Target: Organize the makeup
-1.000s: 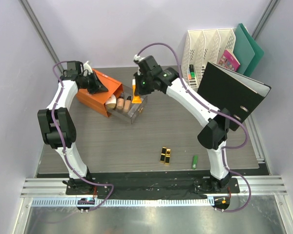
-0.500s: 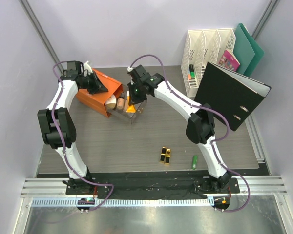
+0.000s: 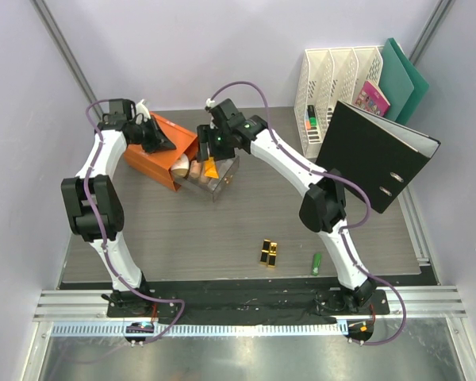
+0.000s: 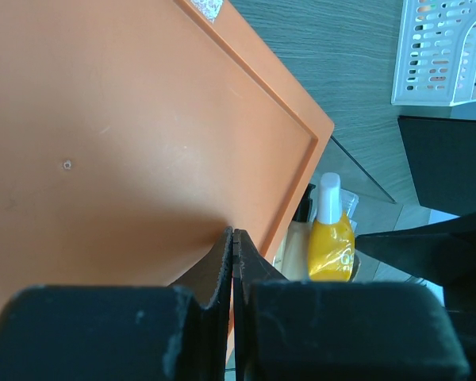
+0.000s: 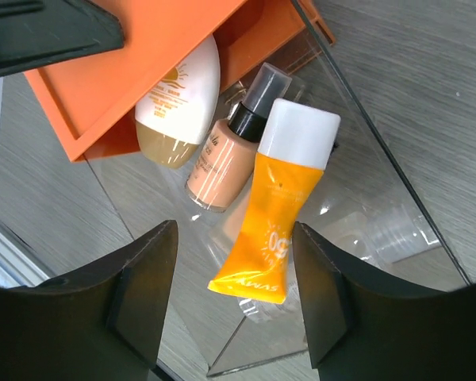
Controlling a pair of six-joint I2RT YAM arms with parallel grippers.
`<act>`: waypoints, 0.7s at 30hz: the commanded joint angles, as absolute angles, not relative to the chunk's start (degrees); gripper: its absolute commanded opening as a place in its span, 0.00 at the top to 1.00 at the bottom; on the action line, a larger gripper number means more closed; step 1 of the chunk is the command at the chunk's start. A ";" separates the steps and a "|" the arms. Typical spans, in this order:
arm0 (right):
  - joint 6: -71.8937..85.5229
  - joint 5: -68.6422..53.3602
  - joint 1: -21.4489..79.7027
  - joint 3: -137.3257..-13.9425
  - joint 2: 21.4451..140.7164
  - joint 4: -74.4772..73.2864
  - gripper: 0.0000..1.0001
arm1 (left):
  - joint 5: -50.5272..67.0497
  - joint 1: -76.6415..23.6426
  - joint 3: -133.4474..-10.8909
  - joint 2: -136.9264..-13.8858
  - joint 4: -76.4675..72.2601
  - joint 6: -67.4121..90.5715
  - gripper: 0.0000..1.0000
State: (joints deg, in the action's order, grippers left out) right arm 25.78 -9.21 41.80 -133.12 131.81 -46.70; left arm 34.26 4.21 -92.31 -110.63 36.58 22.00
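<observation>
The orange-yellow tube (image 5: 274, 214) lies loose in the clear drawer (image 5: 365, 182) pulled out of the orange box (image 3: 155, 147). Beside it lie a beige dark-capped foundation bottle (image 5: 222, 163) and a white oval sunscreen bottle. My right gripper (image 5: 232, 270) hovers open over the tube (image 3: 210, 168), one finger on each side, apart from it. My left gripper (image 4: 233, 235) is shut with nothing in it, tips against the top of the orange box (image 4: 143, 135). Two black-gold lipsticks (image 3: 270, 252) and a small green tube (image 3: 316, 263) lie on the table near the front.
A white file rack (image 3: 333, 79) stands at the back right with a pink booklet (image 3: 372, 98) and green folders (image 3: 404, 75). A black binder (image 3: 377, 155) leans in front of it. Purple walls close in on both sides.
My right gripper moved left over the clear drawer with the orange-yellow tube, then opened and let it go into the drawer. The left arm has not moved.
</observation>
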 commanded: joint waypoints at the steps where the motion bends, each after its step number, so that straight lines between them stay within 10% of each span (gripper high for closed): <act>1: 25.57 -5.89 41.23 -131.49 121.75 -43.95 0.35 | 17.84 4.13 -85.96 -119.53 57.48 15.56 1.00; 7: 29.52 -6.06 37.36 -117.01 111.55 -39.38 0.57 | 17.93 4.13 -86.22 -119.53 57.39 15.73 1.00; 11: 33.04 -9.22 33.06 -105.66 104.43 -33.41 0.99 | 17.93 4.13 -86.31 -119.62 57.48 15.64 1.00; 21: 39.81 -15.64 32.08 -87.65 100.02 -29.89 0.99 | 17.93 4.13 -86.48 -119.71 57.57 15.73 1.00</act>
State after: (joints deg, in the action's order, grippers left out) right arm 35.16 -11.25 31.16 -92.71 101.51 -33.36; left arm 34.20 4.19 -93.03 -110.89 38.04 22.00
